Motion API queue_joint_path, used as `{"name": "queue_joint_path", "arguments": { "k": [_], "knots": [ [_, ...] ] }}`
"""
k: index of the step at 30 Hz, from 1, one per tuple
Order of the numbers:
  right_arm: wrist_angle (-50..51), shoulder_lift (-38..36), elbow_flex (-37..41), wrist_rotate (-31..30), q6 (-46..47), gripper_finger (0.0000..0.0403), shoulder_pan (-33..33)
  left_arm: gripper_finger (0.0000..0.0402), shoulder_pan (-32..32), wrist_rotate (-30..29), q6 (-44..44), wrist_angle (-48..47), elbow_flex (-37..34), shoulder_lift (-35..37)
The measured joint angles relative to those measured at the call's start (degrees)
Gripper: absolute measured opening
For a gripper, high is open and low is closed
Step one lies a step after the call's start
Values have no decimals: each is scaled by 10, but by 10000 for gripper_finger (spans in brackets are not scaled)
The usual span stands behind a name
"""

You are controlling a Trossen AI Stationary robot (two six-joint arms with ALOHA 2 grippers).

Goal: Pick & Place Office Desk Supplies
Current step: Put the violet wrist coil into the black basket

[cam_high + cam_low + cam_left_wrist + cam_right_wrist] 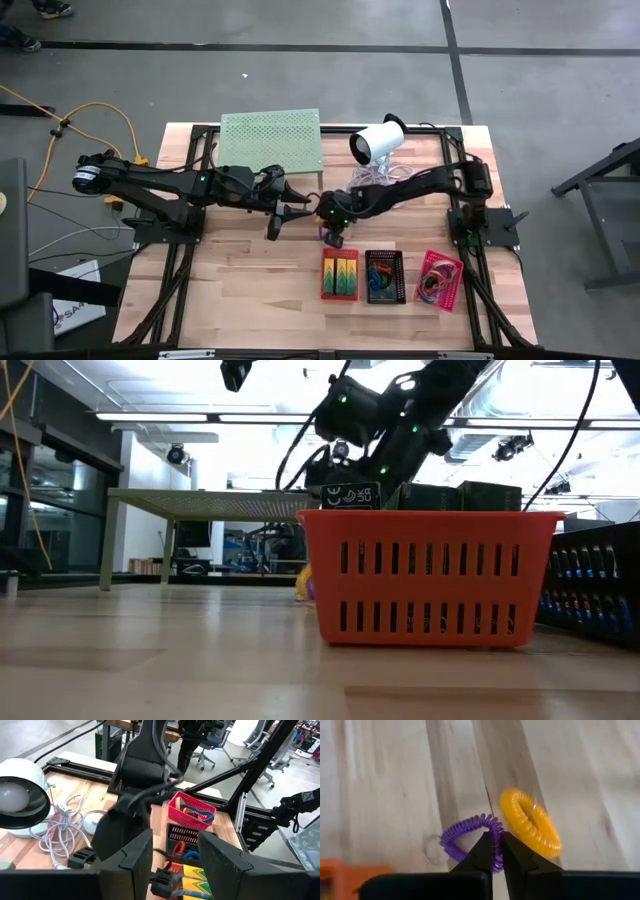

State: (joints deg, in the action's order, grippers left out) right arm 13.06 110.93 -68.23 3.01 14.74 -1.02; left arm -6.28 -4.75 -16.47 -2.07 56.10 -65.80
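On the table, the right end effector sits just above the red basket, beside the black basket and pink basket.

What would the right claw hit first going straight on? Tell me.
The right claw, already shut on the purple coil loop, points down at the table; the wood just beyond the loop likely comes first. The yellow coil loop lies beside.

Two coil loops lie touching behind three baskets.
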Motion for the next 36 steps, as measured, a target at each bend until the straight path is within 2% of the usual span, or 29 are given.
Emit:
{"name": "queue_joint_path", "arguments": {
  "k": [10,25,33,36],
  "knots": [
    [5,-32,-2,-8,-1,11,-1,152,0,0,0,10,0,0],
    [13,-36,-2,-12,-1,11,-1,152,0,0,0,10,0,0],
    [93,-86,-2,-16,15,11,-1,152,0,0,0,13,0,0],
    [151,-117,-2,-18,40,11,3,152,0,0,0,13,0,0]
  ]
}}
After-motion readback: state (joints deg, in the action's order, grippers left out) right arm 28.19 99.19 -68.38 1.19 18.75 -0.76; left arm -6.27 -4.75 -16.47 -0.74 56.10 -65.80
